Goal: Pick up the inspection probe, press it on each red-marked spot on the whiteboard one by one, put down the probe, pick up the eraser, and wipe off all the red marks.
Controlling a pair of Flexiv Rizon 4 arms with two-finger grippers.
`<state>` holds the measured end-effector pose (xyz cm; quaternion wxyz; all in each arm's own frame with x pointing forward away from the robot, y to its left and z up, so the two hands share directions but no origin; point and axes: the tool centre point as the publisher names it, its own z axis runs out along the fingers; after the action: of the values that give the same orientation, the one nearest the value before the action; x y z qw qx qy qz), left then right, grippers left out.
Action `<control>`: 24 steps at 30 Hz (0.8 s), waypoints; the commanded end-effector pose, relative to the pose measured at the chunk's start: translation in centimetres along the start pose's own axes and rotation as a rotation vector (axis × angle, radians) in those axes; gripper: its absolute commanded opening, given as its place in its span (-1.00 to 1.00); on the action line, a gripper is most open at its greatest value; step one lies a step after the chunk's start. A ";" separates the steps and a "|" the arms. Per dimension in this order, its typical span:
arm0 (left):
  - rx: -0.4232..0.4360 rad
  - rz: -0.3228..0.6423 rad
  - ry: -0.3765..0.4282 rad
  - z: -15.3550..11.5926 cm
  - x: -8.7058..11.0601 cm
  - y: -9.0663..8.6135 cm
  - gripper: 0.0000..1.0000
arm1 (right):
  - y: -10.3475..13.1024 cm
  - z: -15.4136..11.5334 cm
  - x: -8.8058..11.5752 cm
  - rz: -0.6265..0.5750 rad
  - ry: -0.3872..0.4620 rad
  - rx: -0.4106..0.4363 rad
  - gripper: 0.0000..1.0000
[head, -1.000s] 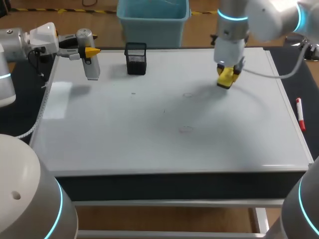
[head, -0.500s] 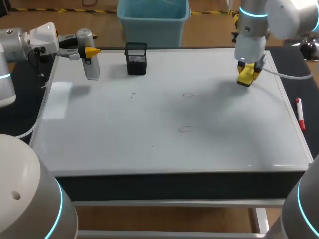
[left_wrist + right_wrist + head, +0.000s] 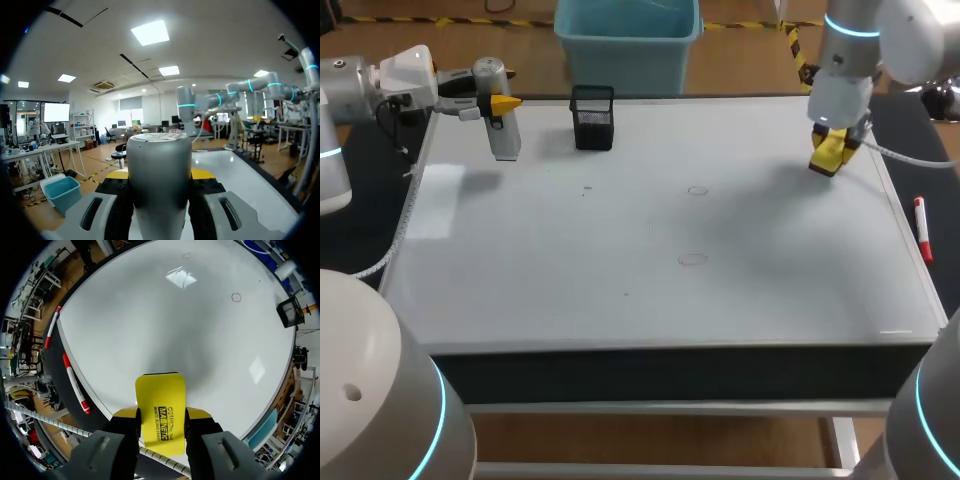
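Observation:
The grey cylindrical inspection probe (image 3: 501, 128) stands upright over the whiteboard's far left corner, and my left gripper (image 3: 496, 104) is shut on it from the side. In the left wrist view the probe (image 3: 159, 180) fills the gap of the left gripper (image 3: 160, 174). My right gripper (image 3: 829, 152) is shut on the yellow eraser (image 3: 827, 155) over the whiteboard (image 3: 570, 260), near its far right edge. In the right wrist view the eraser (image 3: 161, 410) sits in the right gripper (image 3: 161, 415) above the board. Two faint red rings (image 3: 697, 190) (image 3: 692, 260) mark the middle of the board; one ring (image 3: 236, 297) shows ahead of the eraser.
A black mesh holder (image 3: 592, 118) stands at the board's far edge, right of the probe. A red-capped marker (image 3: 921, 228) lies on the dark strip beside the board's right edge; two markers (image 3: 75, 382) (image 3: 51, 331) show there in the right wrist view.
My right arm has carried the eraser rightward along the far side of the board, toward the right edge. The left arm and the probe have not moved.

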<state>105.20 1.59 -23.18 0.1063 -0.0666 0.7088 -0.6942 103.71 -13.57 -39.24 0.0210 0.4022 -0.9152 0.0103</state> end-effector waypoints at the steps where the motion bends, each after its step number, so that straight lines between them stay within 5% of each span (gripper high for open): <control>1: 0.001 0.000 0.002 0.0 -0.1 0.0 -1.00 | 0.1 -0.3 0.3 -0.002 -0.001 0.005 -1.00; 16: 0.001 0.000 0.002 0.0 -0.1 0.0 -1.00 | 0.1 -0.3 0.3 -0.002 -0.001 0.005 -1.00; 24: -0.022 0.055 0.040 3.6 4.7 -1.6 -1.00 | 0.1 -0.3 0.3 -0.002 -0.001 0.005 -1.00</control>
<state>102.74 -1.65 -22.69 0.1000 -0.0217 0.7088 -0.6980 103.41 -13.63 -38.99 0.0190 0.4024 -0.9152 0.0114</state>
